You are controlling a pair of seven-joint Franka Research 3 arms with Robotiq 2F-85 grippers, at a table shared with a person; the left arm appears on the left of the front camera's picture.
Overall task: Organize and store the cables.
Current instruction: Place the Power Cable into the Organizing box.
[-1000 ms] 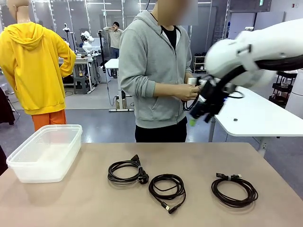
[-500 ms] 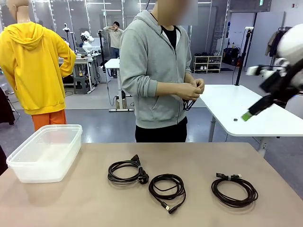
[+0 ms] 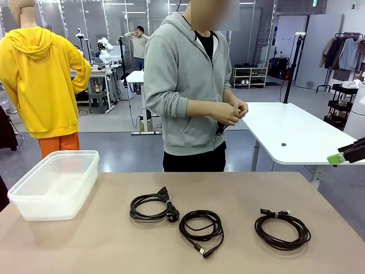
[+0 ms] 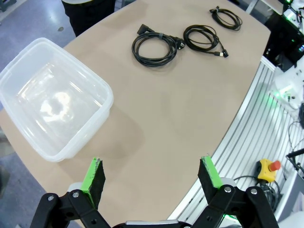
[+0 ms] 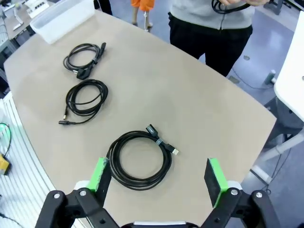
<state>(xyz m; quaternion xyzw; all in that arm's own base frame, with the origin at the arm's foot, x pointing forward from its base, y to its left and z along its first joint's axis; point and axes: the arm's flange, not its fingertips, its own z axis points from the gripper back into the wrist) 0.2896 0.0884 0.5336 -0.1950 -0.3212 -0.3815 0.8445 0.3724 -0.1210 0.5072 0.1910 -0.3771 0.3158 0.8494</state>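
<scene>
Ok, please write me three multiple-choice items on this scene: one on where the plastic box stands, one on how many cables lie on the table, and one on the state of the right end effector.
1. Where on the table does the clear plastic box stand?
A) at the robot's left end
B) between two cables
C) at the robot's right end

2. How many coiled cables lie on the table?
A) one
B) three
C) six

3. What is the state of the right end effector?
A) shut on a cable
B) shut on the box
C) open, holding nothing

Answers:
1 A: the front view shows the box at the left end.
2 B: three black coils lie in a row.
3 C: its green pads stand wide apart above the table, gripping nothing.
</scene>
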